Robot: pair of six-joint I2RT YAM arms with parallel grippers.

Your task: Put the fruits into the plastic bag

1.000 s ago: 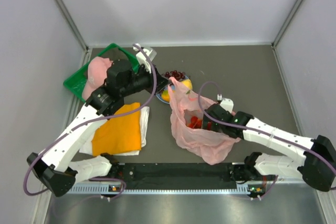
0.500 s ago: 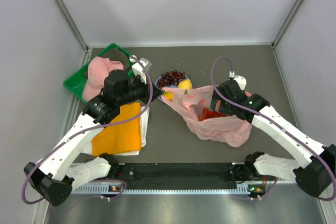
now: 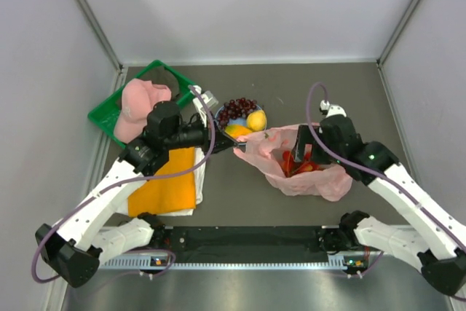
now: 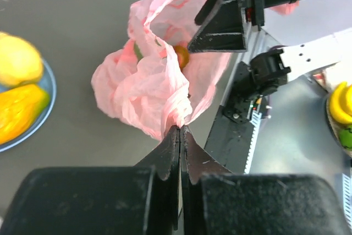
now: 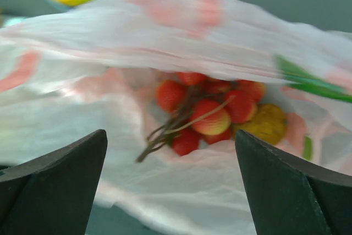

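Fingers [image 4: 170, 155] on the left gripper [image 4: 180, 130] are pinching the plastic bag [image 4: 143, 92]; right gripper [image 5: 170, 136], fingers [image 5: 60, 174] apart, is probably fetching lemon [image 3: 255, 119] next.

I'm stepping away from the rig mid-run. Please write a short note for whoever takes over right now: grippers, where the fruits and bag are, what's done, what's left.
Left gripper: shut on an edge of the thin translucent pink plastic bag, pinching it on the plate side.
Right gripper: open and empty, at the bag's mouth.
Done: a cluster of small red fruits and one brownish-yellow fruit lie inside the bag.
Left: dark grapes, yellow lemon and orange-yellow mango are on the light blue round plate beside the bag, and need to go in.
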